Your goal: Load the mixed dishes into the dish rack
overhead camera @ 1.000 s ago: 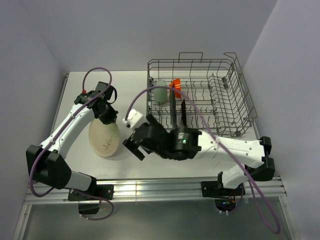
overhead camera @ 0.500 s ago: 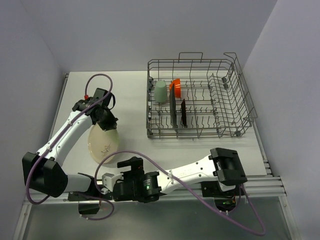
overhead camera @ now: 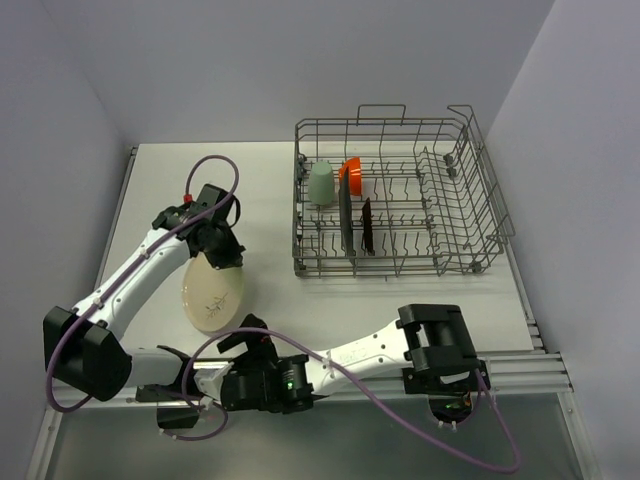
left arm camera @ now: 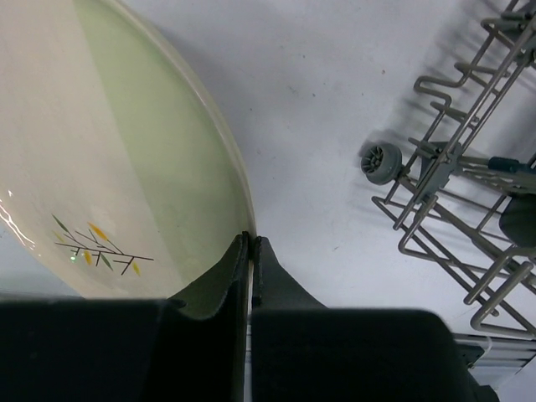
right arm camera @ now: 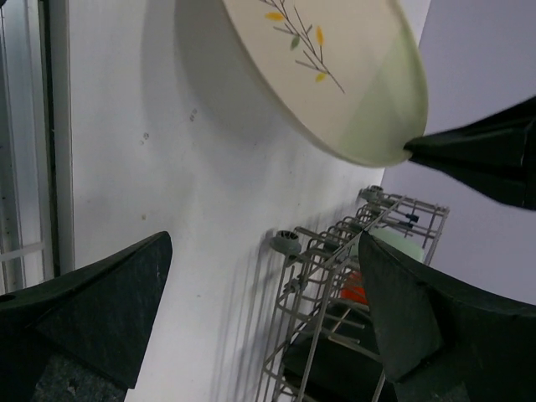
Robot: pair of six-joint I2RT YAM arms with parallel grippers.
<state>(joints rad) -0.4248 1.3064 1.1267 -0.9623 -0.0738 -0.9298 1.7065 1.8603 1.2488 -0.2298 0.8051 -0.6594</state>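
Cream plate (left arm camera: 109,151), rim pinched in your closed left gripper (left arm camera: 249,244): lift it edge-up and slot it between free dish rack (overhead camera: 440,215) tines; right gripper (right arm camera: 264,251) moves in to take it, jaws apart.

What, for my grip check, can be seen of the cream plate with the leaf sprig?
The cream plate is round, glossy, ceramic by its look, with a pale green band on one side and a sprig of yellow, orange and green leaves. It is tilted over the table, left of the dish rack and outside it. The left gripper is shut on its rim; whether its low edge touches the table is unclear.
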